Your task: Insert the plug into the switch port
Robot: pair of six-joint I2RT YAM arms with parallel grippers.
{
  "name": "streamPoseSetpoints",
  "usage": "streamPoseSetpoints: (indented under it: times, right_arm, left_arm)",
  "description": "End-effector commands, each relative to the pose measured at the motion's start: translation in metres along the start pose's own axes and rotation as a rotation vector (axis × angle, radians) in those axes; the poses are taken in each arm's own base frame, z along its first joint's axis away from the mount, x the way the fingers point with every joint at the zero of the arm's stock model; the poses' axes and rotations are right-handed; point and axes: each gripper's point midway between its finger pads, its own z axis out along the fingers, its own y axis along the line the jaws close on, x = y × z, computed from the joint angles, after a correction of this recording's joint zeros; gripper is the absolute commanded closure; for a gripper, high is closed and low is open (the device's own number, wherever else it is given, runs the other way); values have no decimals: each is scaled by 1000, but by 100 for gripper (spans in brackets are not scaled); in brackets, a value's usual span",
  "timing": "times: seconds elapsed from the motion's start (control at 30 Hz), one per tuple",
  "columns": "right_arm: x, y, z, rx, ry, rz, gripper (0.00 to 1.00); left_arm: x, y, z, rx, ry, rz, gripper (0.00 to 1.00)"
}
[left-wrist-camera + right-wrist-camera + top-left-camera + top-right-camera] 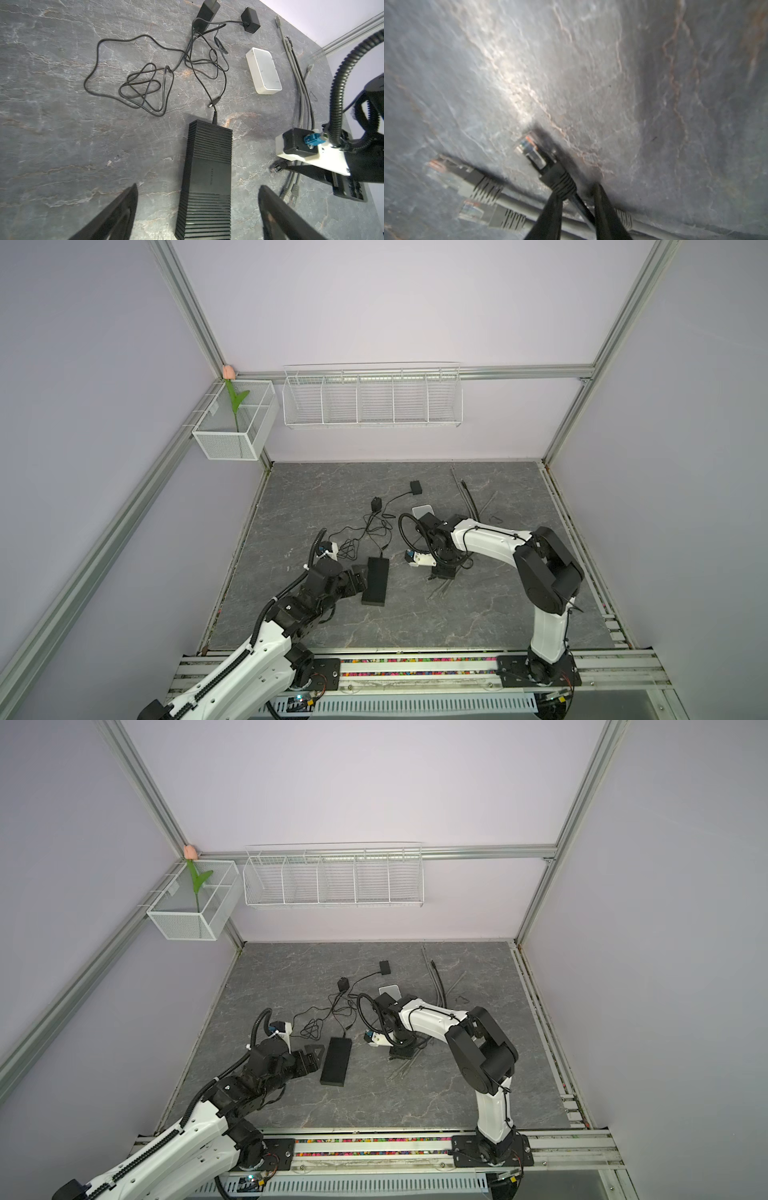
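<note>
On the grey marbled tabletop [478,614], the black switch [376,581] lies flat with its long axis running away from the robot, a thin black power lead [133,87] plugged into its far end and trailing off in a loose tangle toward two small black adapters [250,19]. The left gripper [197,212] hovers low at the switch's near end, its two dark fingers [116,216] spread wide on either side of the case and touching nothing. The right gripper [576,199] is down at the table just right of the switch, among a bundle of network cables; in its wrist view the fingers [550,216] stand close together astride the black cable, right behind the ribbed boot of the black plug [533,152] (whether they already pinch it cannot be told, since a narrow gap shows beside the cord). The plug's clear tip rests on the table, pointing away from the gripper. Two grey plugs [452,174] lie beside it. A white box [263,70] sits farther back.
</note>
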Motion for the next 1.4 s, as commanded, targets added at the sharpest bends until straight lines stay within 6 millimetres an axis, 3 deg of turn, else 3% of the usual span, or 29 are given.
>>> streamPoseSetpoints:
  times: [0.0, 0.1, 0.3, 0.57, 0.73, 0.97, 1.37]
  right_arm:
    - [-5, 13, 21, -90, -10, 12, 79]
    - [-10, 13, 21, -96, -31, 30, 92]
    - [-26, -9, 11, 15, -94, 92, 93]
    - [-50, -33, -42, 227, -300, 174, 93]
    - [-62, -28, -76, 338, -443, 166, 93]
    - [-71, -13, -112, 461, -607, 127, 94]
    - [-80, 9, -129, 462, -699, 100, 93]
  left_arm:
    - [-17, -8, -5, -1, -43, 19, 11]
    - [-19, -9, -4, -7, -46, 27, 11]
    - [-28, -28, -6, 73, -67, 23, 13]
    - [-34, -59, -11, 227, -64, 14, 21]
    - [-25, -93, -3, 401, 9, -33, 24]
    - [-31, -118, 5, 499, 40, -125, 28]
    - [-39, -142, 13, 562, 50, -152, 37]
